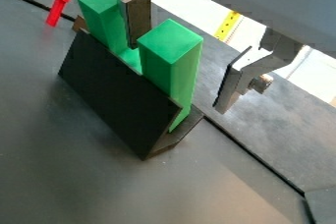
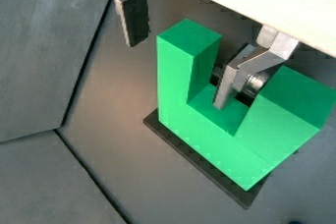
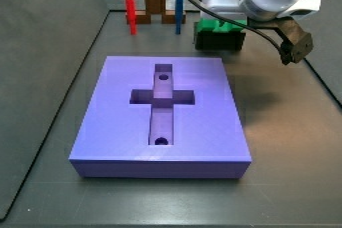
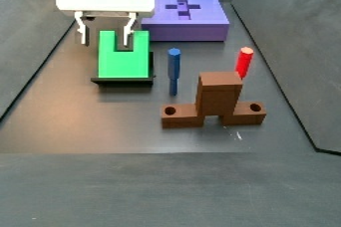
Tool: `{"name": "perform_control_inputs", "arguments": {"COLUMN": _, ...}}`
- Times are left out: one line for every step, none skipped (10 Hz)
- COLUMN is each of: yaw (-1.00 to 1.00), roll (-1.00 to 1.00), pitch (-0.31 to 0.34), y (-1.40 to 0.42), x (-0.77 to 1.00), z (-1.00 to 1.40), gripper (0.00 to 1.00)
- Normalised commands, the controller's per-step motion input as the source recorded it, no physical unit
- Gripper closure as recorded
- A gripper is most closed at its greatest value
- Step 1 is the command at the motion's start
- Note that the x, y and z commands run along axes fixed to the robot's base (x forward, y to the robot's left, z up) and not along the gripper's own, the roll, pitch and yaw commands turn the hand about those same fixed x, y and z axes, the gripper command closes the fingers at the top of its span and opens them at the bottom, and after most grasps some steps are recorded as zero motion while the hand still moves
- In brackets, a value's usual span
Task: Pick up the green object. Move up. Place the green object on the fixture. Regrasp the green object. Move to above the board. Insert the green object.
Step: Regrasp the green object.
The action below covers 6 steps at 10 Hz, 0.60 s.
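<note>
Here, claw astride chunky U-shaped green object.

2 wrist views look closely down at the gripper; 2 side views face oppositely.

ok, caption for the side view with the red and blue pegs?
Open end effector straddling green block seated on the fixture.

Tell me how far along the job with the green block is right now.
Done: the green block sits on the fixture, prongs up. In hand: the gripper is over it with jaws open, one finger in the notch, so the regrasp isn't closed. Left: carrying it over the purple board and inserting it in the empty cross recess.
</note>
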Motion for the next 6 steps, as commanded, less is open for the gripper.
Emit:
{"name": "perform_control_inputs", "arguments": {"yaw": 0.00, "roll": -0.13, "pitch": 0.000, "y": 0.00, "x": 0.00, "z": -0.18, "gripper": 0.00}}
{"name": "perform_control_inputs", "arguments": {"yaw": 0.01, "roll": 0.04, "pitch": 0.020, "y": 0.00, "x": 0.03, "z": 0.00, "gripper": 0.00}}
{"name": "perform_control_inputs", "arguments": {"yaw": 0.00, "roll": 0.03, "pitch": 0.031, "y": 0.00, "x": 0.06, "z": 0.00, "gripper": 0.00}}
{"name": "perform_control_inputs", "arguments": {"yaw": 0.00, "roll": 0.00, "pitch": 0.000, "y": 0.00, "x": 0.00, "z": 0.00, "gripper": 0.00}}
{"name": "perform_control_inputs", "arguments": {"yaw": 0.00, "roll": 0.00, "pitch": 0.000, "y": 0.00, "x": 0.00, "z": 0.00, "gripper": 1.00}}
{"name": "perform_control_inputs", "arguments": {"yaw": 0.00, "roll": 0.00, "pitch": 0.000, "y": 0.00, "x": 0.00, "z": 0.00, "gripper": 1.00}}
